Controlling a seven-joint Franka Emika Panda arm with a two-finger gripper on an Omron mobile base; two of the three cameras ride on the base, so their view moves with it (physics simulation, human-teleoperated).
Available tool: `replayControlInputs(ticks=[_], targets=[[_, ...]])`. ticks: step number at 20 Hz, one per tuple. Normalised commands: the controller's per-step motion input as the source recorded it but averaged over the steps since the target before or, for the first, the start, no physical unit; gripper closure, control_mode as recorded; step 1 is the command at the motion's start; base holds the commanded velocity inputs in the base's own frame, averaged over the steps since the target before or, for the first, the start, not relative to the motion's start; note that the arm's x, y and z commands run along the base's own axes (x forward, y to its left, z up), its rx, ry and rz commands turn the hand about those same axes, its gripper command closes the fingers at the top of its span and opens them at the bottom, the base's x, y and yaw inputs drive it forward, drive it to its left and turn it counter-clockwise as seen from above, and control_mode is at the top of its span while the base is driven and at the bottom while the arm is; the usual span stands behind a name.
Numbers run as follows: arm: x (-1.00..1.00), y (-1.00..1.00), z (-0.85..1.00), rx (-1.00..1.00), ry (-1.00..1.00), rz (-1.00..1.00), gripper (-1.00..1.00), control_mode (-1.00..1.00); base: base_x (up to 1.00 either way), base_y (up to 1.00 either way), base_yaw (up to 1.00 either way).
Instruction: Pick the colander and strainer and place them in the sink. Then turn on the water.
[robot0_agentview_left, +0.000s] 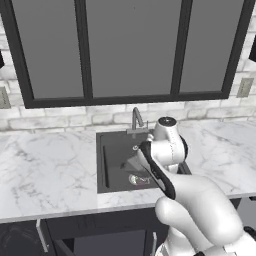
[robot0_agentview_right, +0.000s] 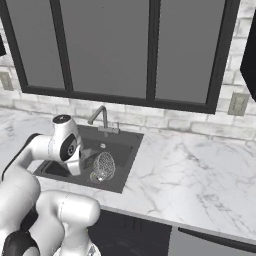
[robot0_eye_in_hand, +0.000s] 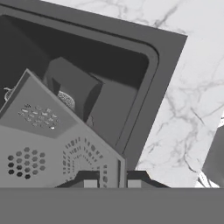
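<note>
Closest, the gripper (robot0_eye_in_hand: 109, 180) pinches the colander (robot0_eye_in_hand: 52, 144) by its rim, hanging over the sink (robot0_eye_in_hand: 151, 57), directly above the basin floor; the strainer (robot0_agentview_right: 103, 166) already lies inside.

A white marble countertop (robot0_agentview_left: 45, 170) is stretching along the brick wall, carrying a dark recessed sink (robot0_agentview_left: 102, 167) set into its top. A grey faucet (robot0_agentview_right: 101, 117) is rising from the sink's rear edge. Down in the basin, a round mesh strainer (robot0_agentview_right: 103, 166) is lying on the bottom.
</note>
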Motion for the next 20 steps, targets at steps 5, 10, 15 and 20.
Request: replayControlInputs(ticks=[5,10,15,20], targets=[[0.20,0.26,-0.34,0.00,0.00,0.00,1.00,-1.00,0.00,0.00,0.00],[0.22,0.13,-0.37,0.00,0.00,0.00,1.00,-1.00,0.00,0.00,0.00],[0.27,0.02,-0.34,0.00,0.00,0.00,1.00,-1.00,0.00,0.00,0.00],[0.34,0.05,-0.22,0.01,0.00,0.00,1.00,-1.00,0.00,0.00,0.00]])
